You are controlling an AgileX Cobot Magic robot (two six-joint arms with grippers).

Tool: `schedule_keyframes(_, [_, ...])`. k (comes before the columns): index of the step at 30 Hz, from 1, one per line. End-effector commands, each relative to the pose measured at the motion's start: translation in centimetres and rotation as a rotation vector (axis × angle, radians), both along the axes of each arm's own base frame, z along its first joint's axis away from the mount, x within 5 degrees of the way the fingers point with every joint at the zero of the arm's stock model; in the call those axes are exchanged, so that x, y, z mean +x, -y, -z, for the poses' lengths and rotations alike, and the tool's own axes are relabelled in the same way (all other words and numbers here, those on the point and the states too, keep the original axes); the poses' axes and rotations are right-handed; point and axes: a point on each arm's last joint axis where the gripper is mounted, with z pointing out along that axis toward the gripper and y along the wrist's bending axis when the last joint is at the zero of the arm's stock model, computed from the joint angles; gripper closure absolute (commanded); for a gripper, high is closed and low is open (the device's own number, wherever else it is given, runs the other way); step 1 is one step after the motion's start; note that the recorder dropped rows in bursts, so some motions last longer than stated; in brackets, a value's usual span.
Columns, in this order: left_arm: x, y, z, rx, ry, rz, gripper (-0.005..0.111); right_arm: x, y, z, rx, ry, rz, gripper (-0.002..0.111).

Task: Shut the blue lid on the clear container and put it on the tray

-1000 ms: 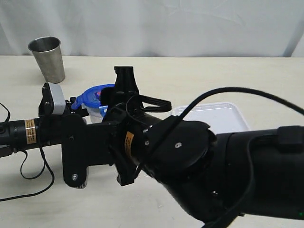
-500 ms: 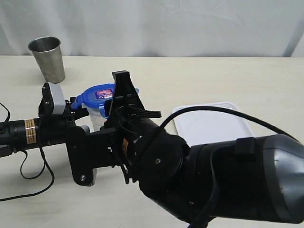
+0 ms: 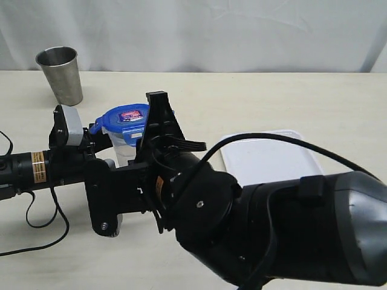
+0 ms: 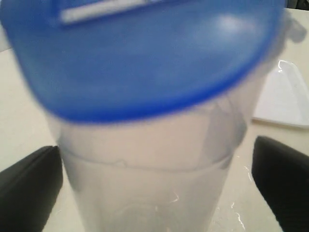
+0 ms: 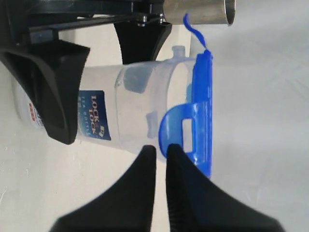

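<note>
On the beige table (image 3: 338, 103), left gripper (image 4: 154, 193) gapes round the container (image 4: 145, 159), not touching it. Right gripper (image 5: 161, 149), almost closed at a lid (image 5: 203, 96) flap (image 5: 170, 116), should press it flat.

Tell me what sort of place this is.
Most likely a robotics lab test bench: a beige table against a white cloth backdrop, two black robot arms over it, and only a few staged items: a steel cup, a white tray and a clear container.
</note>
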Motion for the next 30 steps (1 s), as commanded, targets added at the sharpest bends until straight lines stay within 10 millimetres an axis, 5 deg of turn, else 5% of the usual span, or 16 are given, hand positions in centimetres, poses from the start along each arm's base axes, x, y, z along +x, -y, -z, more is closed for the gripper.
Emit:
schedule_keyframes(1, [0.1, -0.1, -0.1, -0.011, 0.007, -0.006, 0.003, -1.0, -0.6, -0.2, 0.011, -0.011, -0.037, 0.104])
schedule_keyframes(9, [0.2, -0.1, -0.1, -0.010, 0.010, -0.006, 0.003, -1.4, -0.1, -2.2, 0.200, -0.063, 0.020, 0.102])
schedule_keyframes(17, [0.2, -0.1, -0.1, -0.010, 0.010, -0.006, 0.003, -1.4, -0.3, -1.0, 0.157, -0.114, 0.012, 0.044])
schedule_keyframes(30, [0.2, -0.1, -0.1, -0.011, 0.009, -0.006, 0.003, 0.0, -0.8, 1.0, 0.041, 0.038, 0.066, 0.055])
